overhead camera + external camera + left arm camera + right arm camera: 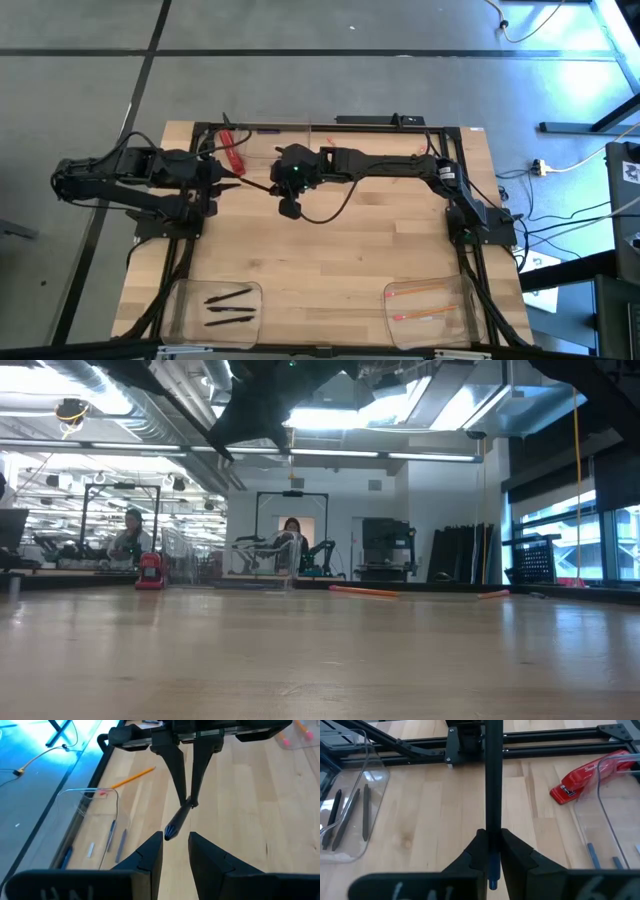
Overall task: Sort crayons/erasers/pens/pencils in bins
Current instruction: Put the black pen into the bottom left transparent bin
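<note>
Hiding pen midsection: right gripper fingers.

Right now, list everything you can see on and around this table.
bins: three, clear; two at the high view's bottom corners, one by the stapler
pens: three, black, bottom-left bin
held pen: one, black, between the claws
pencils: two, orange, bottom-right bin
loose pencils: two, orange, on the table
crayons: a few, bluish, third bin
stapler: one, red
people: two, background
left claw: open
right claw: shut on held pen
</note>
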### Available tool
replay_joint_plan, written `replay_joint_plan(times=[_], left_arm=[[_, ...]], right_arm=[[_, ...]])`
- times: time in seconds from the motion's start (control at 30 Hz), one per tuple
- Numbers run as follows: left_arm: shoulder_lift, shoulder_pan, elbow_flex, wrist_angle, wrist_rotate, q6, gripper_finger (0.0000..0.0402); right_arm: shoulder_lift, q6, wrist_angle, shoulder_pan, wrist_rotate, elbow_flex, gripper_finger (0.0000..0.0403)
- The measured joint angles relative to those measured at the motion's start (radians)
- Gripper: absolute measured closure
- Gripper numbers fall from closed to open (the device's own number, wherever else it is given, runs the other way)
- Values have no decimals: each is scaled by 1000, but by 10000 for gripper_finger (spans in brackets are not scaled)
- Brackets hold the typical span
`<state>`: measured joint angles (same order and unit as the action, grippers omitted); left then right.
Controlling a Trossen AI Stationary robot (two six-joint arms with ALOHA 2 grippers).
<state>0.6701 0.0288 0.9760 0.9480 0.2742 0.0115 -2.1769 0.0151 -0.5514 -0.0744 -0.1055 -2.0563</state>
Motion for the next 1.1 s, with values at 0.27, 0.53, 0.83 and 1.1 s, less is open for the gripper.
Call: replay_joint_plan(times=[0.27, 0.53, 0.83, 1.1], left_arm=[[14, 0, 0, -19, 1, 1, 317], [65, 0, 0, -54, 3, 51, 317], [97, 0, 0, -53, 1, 72, 337], [95, 0, 0, -48, -16, 78, 388]], right_arm=[[0, -20, 21, 0, 0, 0, 366], [0, -21, 26, 0, 0, 0, 366], [0, -21, 24, 1, -1, 0, 366], [0, -27, 22, -1, 3, 1, 365]])
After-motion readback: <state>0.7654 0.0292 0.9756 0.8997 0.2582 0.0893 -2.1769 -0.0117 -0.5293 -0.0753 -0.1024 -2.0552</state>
